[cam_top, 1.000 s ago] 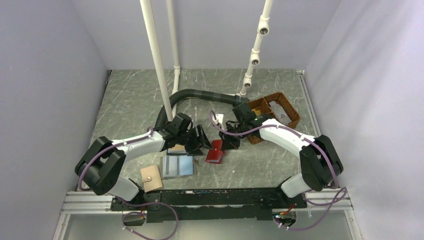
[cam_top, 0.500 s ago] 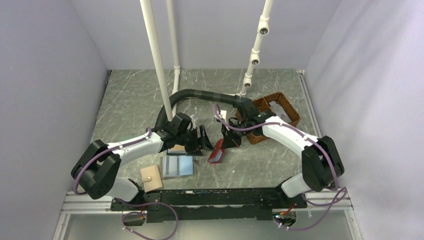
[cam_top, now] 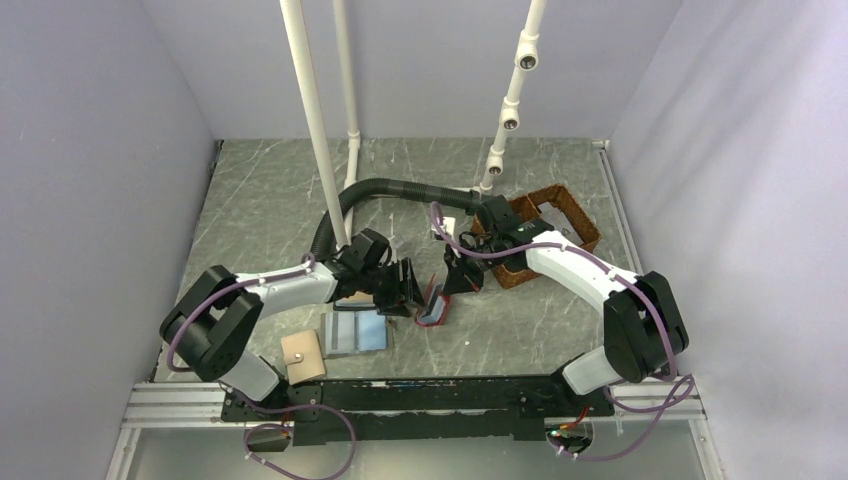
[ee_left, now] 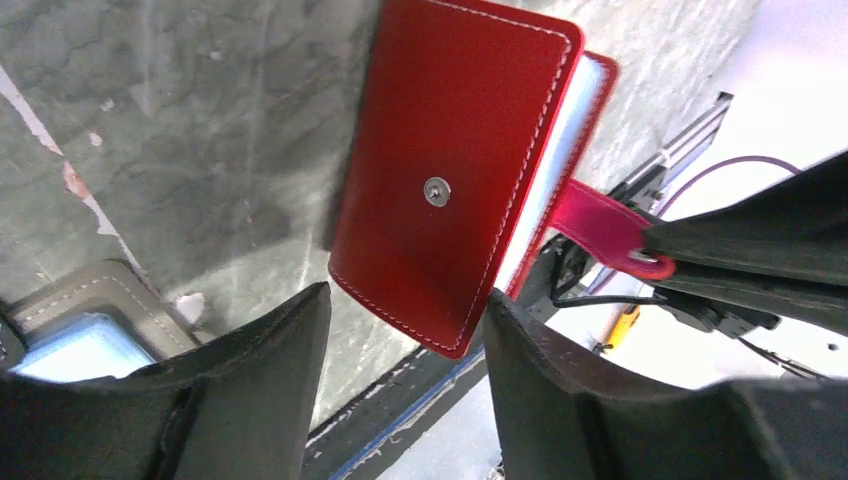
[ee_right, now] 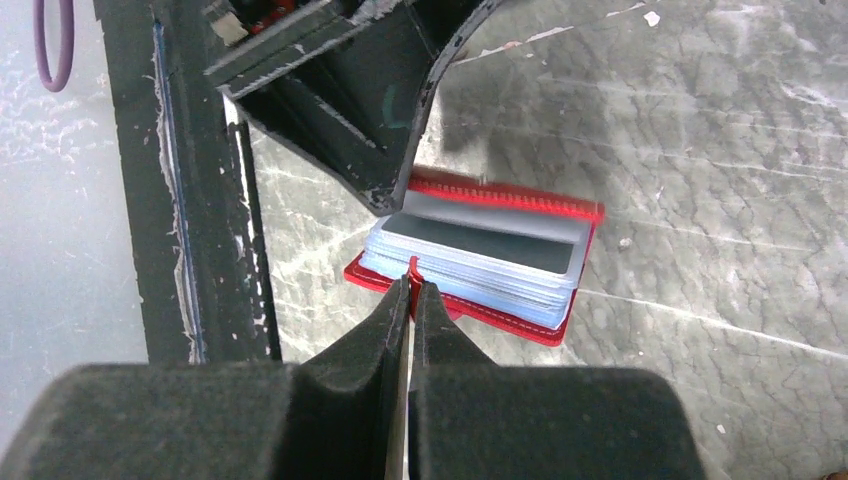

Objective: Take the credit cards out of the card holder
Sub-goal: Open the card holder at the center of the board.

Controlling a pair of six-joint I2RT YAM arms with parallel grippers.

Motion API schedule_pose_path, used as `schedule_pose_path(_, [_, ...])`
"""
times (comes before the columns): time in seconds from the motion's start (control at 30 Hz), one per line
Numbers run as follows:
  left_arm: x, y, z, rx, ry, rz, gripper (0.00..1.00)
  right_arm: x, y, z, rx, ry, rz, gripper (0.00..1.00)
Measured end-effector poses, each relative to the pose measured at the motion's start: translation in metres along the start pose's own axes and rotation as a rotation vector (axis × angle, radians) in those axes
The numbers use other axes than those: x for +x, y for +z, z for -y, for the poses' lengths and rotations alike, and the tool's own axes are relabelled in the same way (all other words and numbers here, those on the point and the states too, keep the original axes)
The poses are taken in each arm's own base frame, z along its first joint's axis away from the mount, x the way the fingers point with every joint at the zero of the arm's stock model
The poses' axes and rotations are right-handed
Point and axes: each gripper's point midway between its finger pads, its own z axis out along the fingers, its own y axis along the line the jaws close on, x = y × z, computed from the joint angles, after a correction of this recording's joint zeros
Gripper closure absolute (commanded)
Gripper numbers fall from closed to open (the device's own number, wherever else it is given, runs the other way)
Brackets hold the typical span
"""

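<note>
The card holder is a small red wallet (cam_top: pixel 433 306) at the table's middle, tipped up with one cover raised. In the right wrist view its pale blue and grey sleeves (ee_right: pixel 480 258) are fanned open. My right gripper (ee_right: pixel 411 287) is shut on its small red tab (ee_left: pixel 603 222) and holds that side up. My left gripper (ee_left: pixel 405 335) is open, its fingers (ee_left: pixel 265 375) either side of the red cover's near corner (ee_left: pixel 450 180) without touching it. No credit card shows clearly; a dark panel (ee_right: pixel 490 243) lies in the top sleeve.
A dark-framed blue wallet (cam_top: pixel 357 332) lies just left of the card holder, under my left arm. A tan wallet (cam_top: pixel 303 357) lies near the front left. A brown basket (cam_top: pixel 545 225) stands behind my right arm. A black hose (cam_top: pixel 400 190) and white poles (cam_top: pixel 312 120) stand behind.
My right gripper has pulled the red tab a little higher, so the card holder, already tipped up, is now fanned open wider. My left gripper has moved closer to it.
</note>
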Motion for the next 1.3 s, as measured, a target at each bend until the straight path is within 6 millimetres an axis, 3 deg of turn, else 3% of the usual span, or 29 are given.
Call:
schedule_pose_path(0.07, [0.003, 0.005, -0.008, -0.022, -0.010, -0.019, 0.55, 0.000, 0.000, 0.001, 0.004, 0.002, -0.001, 1.00])
schedule_pose_path(0.2, [0.001, 0.006, -0.006, -0.028, -0.001, -0.024, 0.99, 0.004, -0.001, 0.004, 0.017, 0.011, -0.006, 1.00])
schedule_pose_path(0.5, [-0.004, 0.001, -0.004, -0.051, 0.017, -0.006, 1.00, 0.034, -0.007, 0.031, 0.170, -0.009, -0.121, 0.99])
schedule_pose_path(0.83, [-0.007, -0.005, 0.015, 0.026, 0.029, 0.006, 1.00, 0.084, -0.021, 0.037, 0.248, -0.052, -0.300, 0.52])
schedule_pose_path(0.93, [-0.006, -0.006, 0.017, 0.031, 0.027, 0.001, 1.00, 0.084, -0.028, 0.033, 0.252, -0.049, -0.299, 0.42])
schedule_pose_path(1.07, [-0.003, -0.005, 0.011, 0.009, 0.014, -0.014, 1.00, 0.069, -0.037, 0.028, 0.251, -0.049, -0.265, 0.41])
schedule_pose_path(1.3, [0.001, -0.004, 0.002, -0.010, -0.016, -0.021, 1.00, 0.022, -0.032, 0.014, 0.170, 0.013, -0.110, 0.54])
